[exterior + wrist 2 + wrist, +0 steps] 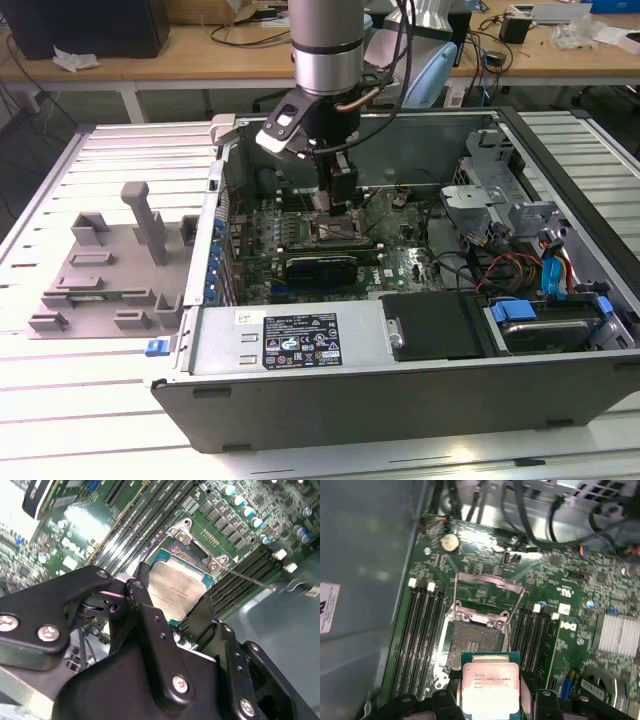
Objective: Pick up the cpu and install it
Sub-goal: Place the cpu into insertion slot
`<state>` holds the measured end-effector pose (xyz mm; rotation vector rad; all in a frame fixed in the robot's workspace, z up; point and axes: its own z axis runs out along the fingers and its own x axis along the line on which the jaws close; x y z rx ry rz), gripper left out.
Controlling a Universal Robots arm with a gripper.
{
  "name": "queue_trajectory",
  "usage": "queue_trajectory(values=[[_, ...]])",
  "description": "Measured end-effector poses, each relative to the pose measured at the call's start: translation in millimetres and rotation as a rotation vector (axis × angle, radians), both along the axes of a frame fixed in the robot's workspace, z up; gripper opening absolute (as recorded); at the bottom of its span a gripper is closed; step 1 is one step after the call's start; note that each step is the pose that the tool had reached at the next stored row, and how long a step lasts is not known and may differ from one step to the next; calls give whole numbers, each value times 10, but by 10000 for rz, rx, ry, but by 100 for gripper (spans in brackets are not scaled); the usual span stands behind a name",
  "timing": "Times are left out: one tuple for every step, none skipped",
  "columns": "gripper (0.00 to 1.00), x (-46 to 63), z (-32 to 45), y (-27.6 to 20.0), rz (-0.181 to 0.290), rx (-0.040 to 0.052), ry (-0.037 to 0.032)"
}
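— Holding anything in that gripper [335,203]?
— Yes; my fingers [443,700] are clamped on the cpu [490,685], one on each side; its silvery top faces the first wrist view.
— Where is it?
— Inside the open computer case [400,370], over the motherboard [580,580]; the socket [475,639] lies bare just beside it, its metal frame swung open; the cpu is not seated in it; the grey tray [100,270] sits outside the case, on the exterior view's left.

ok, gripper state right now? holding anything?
Gripper: shut on the cpu, near the empty socket.
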<state>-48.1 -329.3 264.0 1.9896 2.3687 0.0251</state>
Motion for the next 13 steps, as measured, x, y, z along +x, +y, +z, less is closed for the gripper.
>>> queue_trajectory(values=[[55,0,-3,0,-319,0,0],[55,0,-7,0,-823,0,0],[55,0,-9,0,-1002,0,0],[55,0,-11,0,-1176,1,-1],[55,0,-15,0,-1572,0,0],[55,0,-18,0,-1940,0,0],[55,0,-19,0,-2075,-2,0],[55,-1,-27,5,-2079,1,-1],[55,-1,-41,14,-2053,2,-7],[55,0,-58,22,-1979,1,-10],[55,2,-78,30,-1872,2,-12],[55,4,-92,34,-1798,1,-12],[55,9,-107,38,-1716,1,-12]])
